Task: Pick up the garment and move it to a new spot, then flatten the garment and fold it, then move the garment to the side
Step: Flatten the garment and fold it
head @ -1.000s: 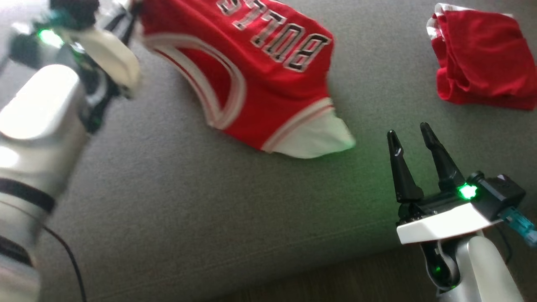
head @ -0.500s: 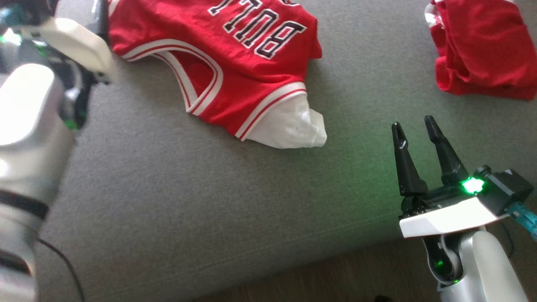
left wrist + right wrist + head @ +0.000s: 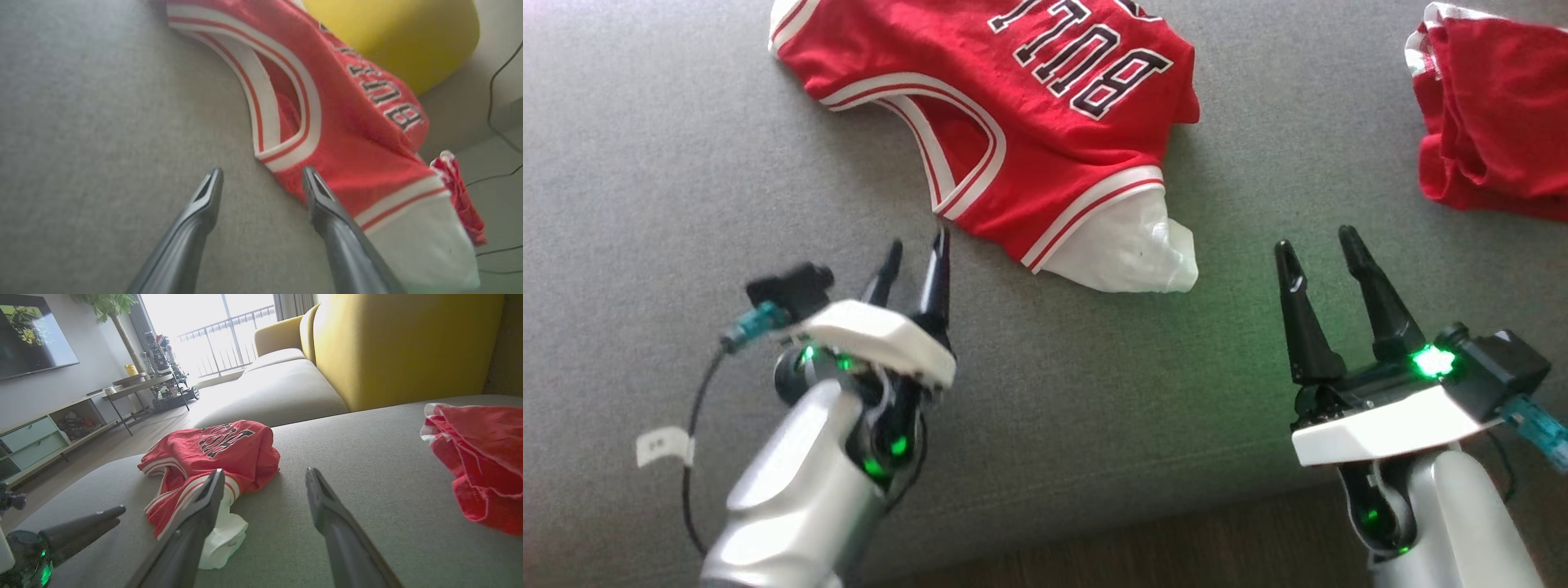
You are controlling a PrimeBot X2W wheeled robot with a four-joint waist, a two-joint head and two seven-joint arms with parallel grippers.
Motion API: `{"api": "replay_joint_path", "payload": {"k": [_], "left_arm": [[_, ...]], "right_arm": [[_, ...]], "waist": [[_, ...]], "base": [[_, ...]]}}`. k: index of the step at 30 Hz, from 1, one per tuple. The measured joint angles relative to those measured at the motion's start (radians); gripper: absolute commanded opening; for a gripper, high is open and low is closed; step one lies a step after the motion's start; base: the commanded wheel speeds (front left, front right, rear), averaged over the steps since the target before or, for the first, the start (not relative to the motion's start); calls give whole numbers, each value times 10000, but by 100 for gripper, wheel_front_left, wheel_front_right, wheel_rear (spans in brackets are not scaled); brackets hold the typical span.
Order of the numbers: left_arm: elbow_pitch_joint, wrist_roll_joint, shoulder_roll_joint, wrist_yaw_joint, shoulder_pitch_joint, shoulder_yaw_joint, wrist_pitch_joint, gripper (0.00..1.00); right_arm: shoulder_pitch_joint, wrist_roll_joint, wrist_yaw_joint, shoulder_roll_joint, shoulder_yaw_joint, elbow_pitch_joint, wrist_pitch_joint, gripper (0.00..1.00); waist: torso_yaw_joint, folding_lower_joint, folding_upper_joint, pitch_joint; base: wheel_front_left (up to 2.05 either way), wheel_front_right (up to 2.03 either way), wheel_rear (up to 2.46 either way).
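The left gripper (image 3: 919,242) hangs empty with its fingers spread, tips just beside the jersey (image 3: 1054,122). The jersey lies rumpled on the grey sofa seat (image 3: 686,163), at the gripper's one o'clock. The right gripper (image 3: 1315,240), also spread and empty, has the jersey at eleven o'clock and a second red garment (image 3: 1494,122) at one. Grasping the jersey looks to be the step in hand, so the left gripper needs an edge to close on. The white corner (image 3: 1127,249) may be lining; it is hard to tell.

A grey sofa seat (image 3: 686,163) runs up to a yellow backrest (image 3: 408,343); a television (image 3: 32,335) hangs beside a leafy plant (image 3: 107,303).
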Motion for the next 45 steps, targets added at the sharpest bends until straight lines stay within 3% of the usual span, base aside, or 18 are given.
{"api": "replay_joint_path", "payload": {"k": [7,14,23,25,31,36,45], "left_arm": [[997,-642,-349,-765,-873,577,-12,100],[1979,-1214,-326,-813,-1455,121,-29,100],[2119,-2499,-73,-849,-1986,-1214,-12,99],[2161,-2627,-73,-863,-2050,-1478,-13,3],[2174,-2740,-270,-1149,-2034,-2036,-13,0],[1609,-2128,-476,-1369,-2045,-1718,-8,0],[77,-1413,-167,-1237,-3678,-1300,389,0]], "right_arm": [[-2,-150,0,0,58,-2,0,100],[-1,-155,0,0,27,-2,0,100],[-2,-157,0,0,69,-6,0,100],[-3,-205,0,0,75,-2,0,100],[-1,-221,0,0,73,65,0,100],[6,-36,0,0,107,115,0,100],[30,414,0,-2,276,173,0,100]], "waist": [[-257,0,0,128],[-484,-1,0,167],[-575,-1,0,283],[-594,0,0,263],[-597,1,0,45],[-567,2,0,-292],[-765,1,0,-815]], "base": [[0,0,0],[0,0,0],[0,0,0],[0,0,0],[0,0,0],[0,0,0],[0,0,0]]}}
